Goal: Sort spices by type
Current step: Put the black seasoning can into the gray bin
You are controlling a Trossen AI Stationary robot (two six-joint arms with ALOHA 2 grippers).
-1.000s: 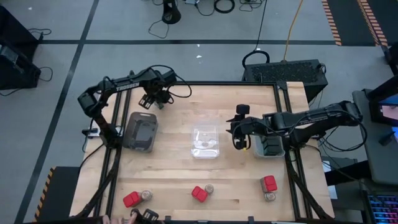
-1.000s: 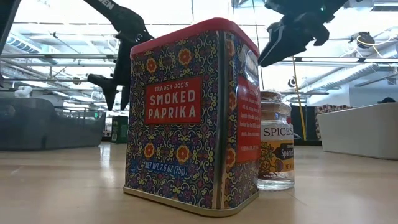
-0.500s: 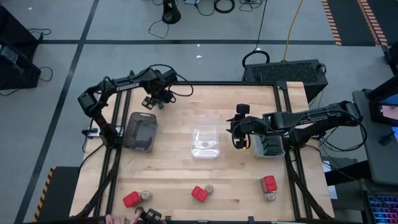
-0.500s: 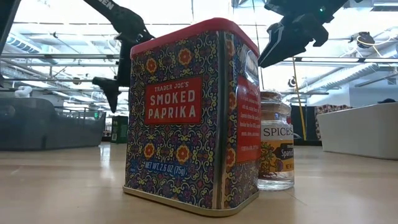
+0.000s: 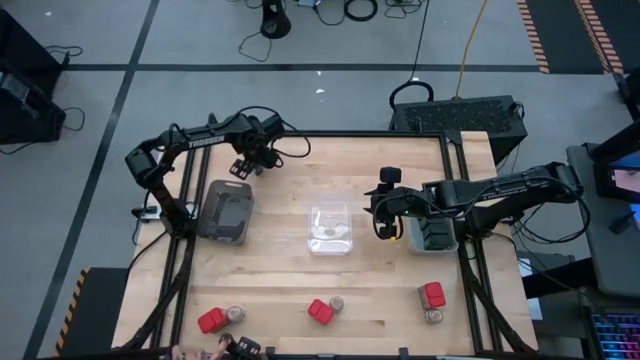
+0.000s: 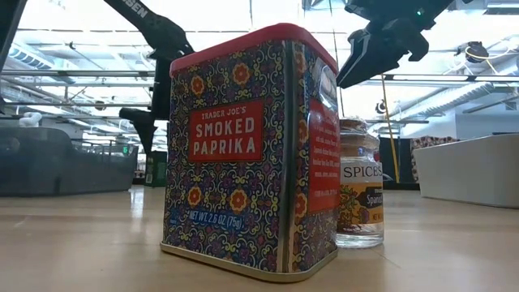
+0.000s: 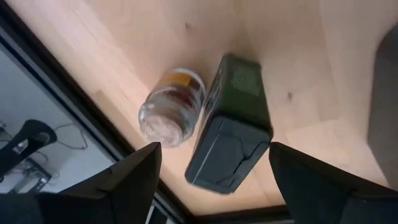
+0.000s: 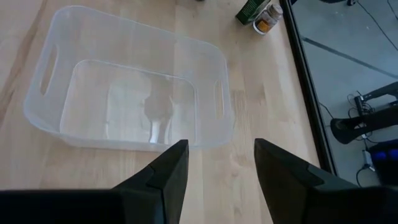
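Note:
My left gripper (image 5: 244, 160) hangs open over the table's far left corner, pointing down. In its wrist view a black box (image 7: 231, 127) and a round jar (image 7: 171, 107) stand side by side on the wood below it. The box lies in line with the gap between the fingers, which do not touch it. My right gripper (image 5: 385, 216) hovers open with nothing in it, just right of the clear tray (image 8: 130, 84). Red boxes (image 5: 320, 311) with jars (image 5: 337, 302) beside them stand along the near edge. The low view shows one red-topped paprika tin (image 6: 251, 150) and its jar (image 6: 359, 182) up close.
A grey tray (image 5: 228, 210) sits at the left. A white tray (image 5: 432, 232) with dark contents sits at the right, under my right arm. A person's hand (image 5: 188, 352) reaches in at the near left edge beside another black box (image 5: 243, 347).
My left gripper has opened above the black box at the far left corner. In the low view its visible finger now sits slightly lower. The hand at the near edge has shifted a little.

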